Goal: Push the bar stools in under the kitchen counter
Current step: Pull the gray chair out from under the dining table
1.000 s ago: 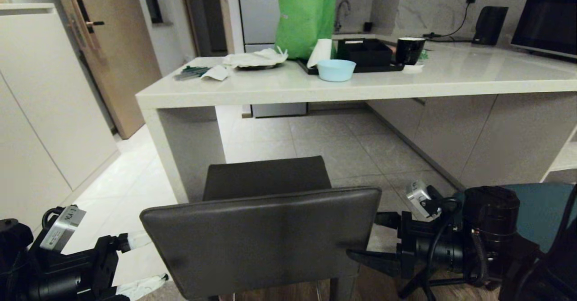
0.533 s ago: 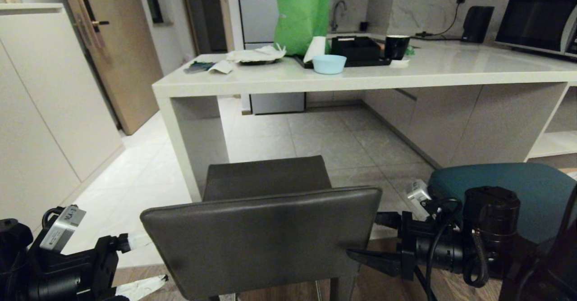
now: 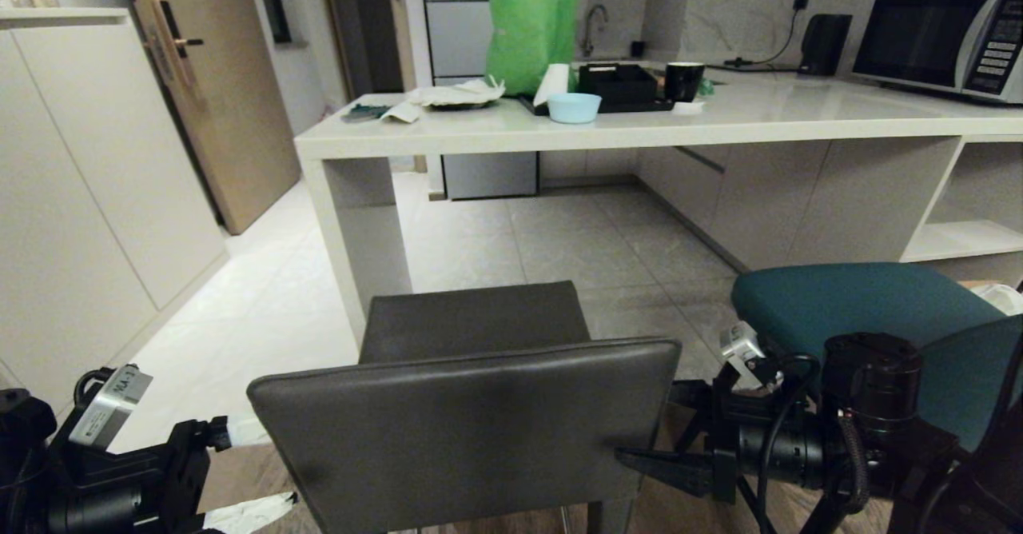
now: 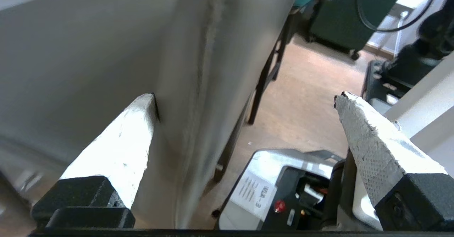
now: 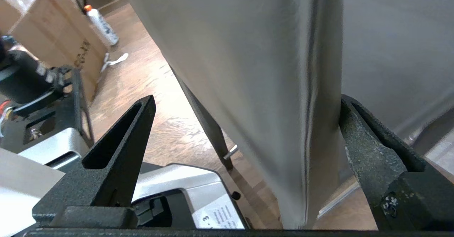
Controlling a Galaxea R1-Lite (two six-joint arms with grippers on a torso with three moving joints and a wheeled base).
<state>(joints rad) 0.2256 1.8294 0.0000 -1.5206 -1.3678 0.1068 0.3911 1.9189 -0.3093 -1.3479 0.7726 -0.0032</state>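
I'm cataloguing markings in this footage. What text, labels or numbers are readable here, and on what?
"WLA-3": white label on the silver camera module, left wrist view.
"-3" with blurred lines above: partly hidden label on a like module, right wrist view.
Label on the left arm's module, head view: too small.
Microwave buttons: too small.
Cardboard box print: blurred.

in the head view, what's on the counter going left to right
crumpled paper → light blue bowl → black tray → black mug → microwave
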